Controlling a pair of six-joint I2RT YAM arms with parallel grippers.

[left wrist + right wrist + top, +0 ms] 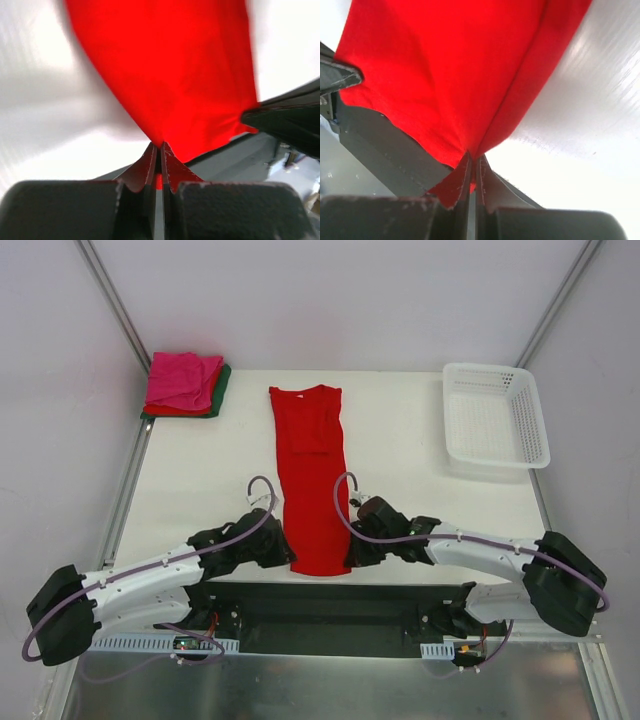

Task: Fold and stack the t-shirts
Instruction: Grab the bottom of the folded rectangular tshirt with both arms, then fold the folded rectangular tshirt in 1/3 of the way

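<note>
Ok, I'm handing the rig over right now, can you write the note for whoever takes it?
Hands: the left hand is shut on the near left corner of the red t-shirt; the right hand is shut on its near right corner.
Shirt: it lies mid-table as a long narrow strip.
Done: a folded stack, pink on top, sits at the far left corner.
Left: fold the strip crosswise and add it to the stack.
The white basket stands far right.

My table (200, 502) carries a red t-shirt (312, 475) running out from between the left gripper (289, 558) and right gripper (348, 560). The folded shirts (185, 385) lie far beyond the left one, a basket (495, 420) beyond the right.
</note>
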